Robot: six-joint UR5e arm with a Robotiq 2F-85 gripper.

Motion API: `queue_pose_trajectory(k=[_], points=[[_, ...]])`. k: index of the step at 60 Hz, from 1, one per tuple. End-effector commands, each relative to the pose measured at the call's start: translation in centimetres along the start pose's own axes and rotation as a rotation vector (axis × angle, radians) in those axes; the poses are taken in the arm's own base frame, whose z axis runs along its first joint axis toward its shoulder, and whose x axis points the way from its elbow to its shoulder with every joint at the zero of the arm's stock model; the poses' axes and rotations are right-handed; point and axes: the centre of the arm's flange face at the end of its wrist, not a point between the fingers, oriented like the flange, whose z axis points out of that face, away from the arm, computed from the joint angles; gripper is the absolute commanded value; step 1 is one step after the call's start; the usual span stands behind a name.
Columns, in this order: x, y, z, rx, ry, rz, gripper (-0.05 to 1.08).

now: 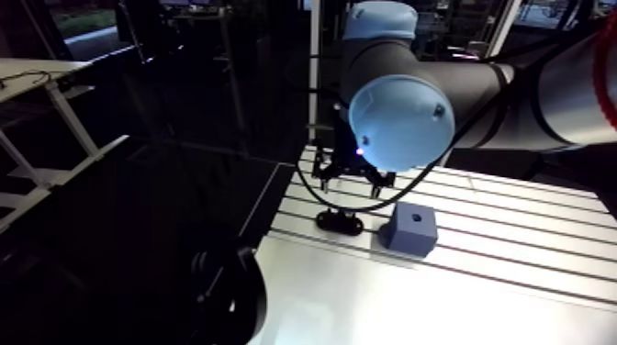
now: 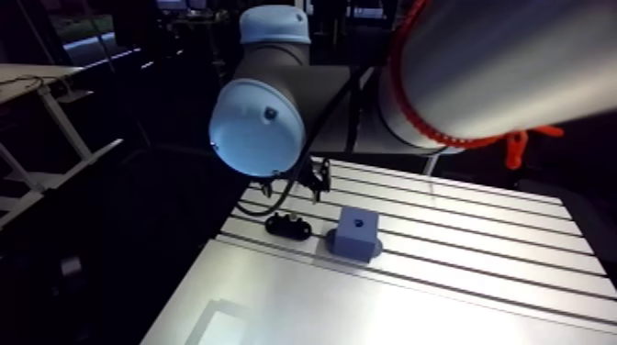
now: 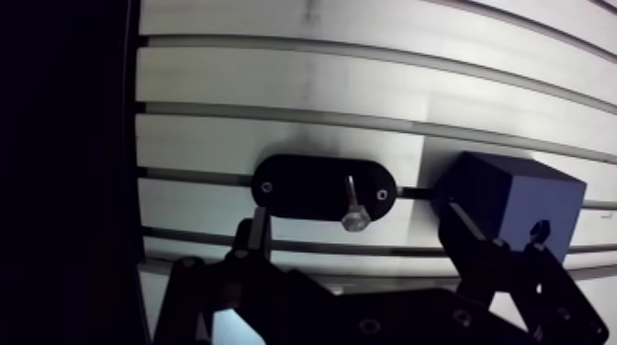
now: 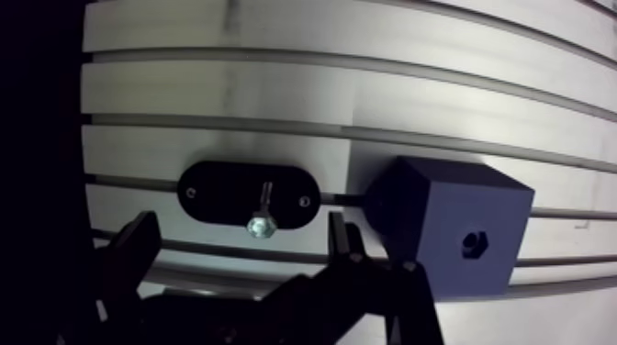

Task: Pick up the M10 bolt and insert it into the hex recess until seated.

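A silver hex-head bolt [image 3: 353, 204] is cradled on a black oval holder [image 3: 303, 188] at twelve o'clock of the wide-open, empty gripper [image 4: 241, 225], for straddling.

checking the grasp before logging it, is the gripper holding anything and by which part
Nothing is held. The gripper is open, its fingers spread clear of the bolt, which stands in the black oval holder.

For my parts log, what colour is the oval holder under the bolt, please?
Black; the holder shows best in the wrist view.
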Motion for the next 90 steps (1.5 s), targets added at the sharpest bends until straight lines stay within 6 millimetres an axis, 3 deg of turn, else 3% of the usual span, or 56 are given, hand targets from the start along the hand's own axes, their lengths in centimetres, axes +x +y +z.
queue_pose_trajectory(k=[1, 16, 47, 90], points=[[-0.5, -0.5, 0.6, 0.000, -0.012, -0.011, 0.02], [-1.0, -0.4, 1.0, -0.004, -0.024, -0.010, 0.08], [-0.8, -0.4, 2.1, -0.005, -0.034, -0.009, 0.32], [-0.6, 0.0, 2.6, -0.009, -0.042, -0.001, 0.41]])
